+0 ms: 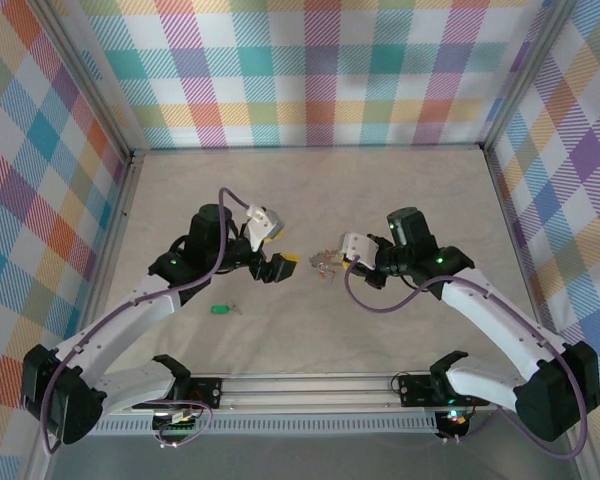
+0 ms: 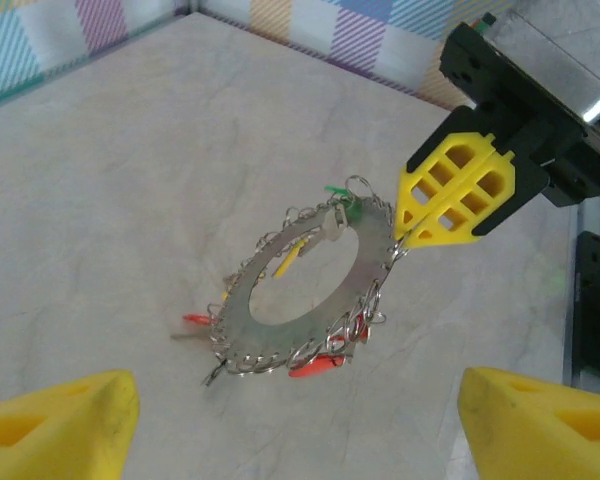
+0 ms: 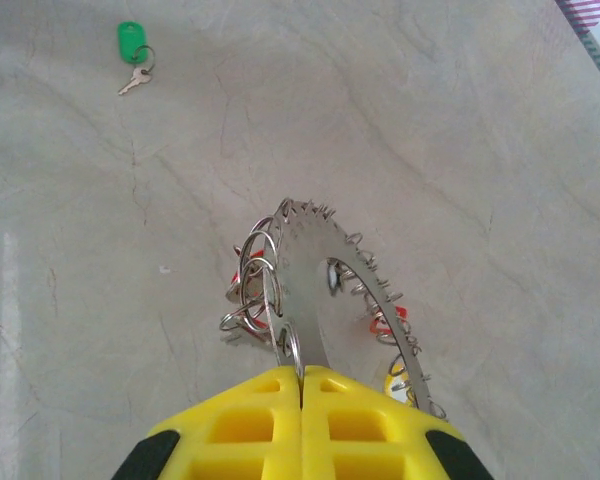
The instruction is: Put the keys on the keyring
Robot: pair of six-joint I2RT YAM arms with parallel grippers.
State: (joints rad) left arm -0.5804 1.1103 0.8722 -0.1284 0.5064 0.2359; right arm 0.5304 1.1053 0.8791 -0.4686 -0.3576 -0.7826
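The right gripper (image 3: 302,375) clamps just the rim of the keyring (image 3: 315,285), and the left gripper (image 2: 296,390), jaws apart and empty, could knock it loose closing in.

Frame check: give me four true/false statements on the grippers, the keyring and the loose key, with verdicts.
1. The right gripper is shut on the keyring. True.
2. The left gripper holds the green-tagged key. False: the left gripper is open and empty; the green-tagged key lies on the table.
3. The keyring lies untouched on the table. False: the right gripper grips its rim.
4. The green-tagged key sits apart from the keyring. True.
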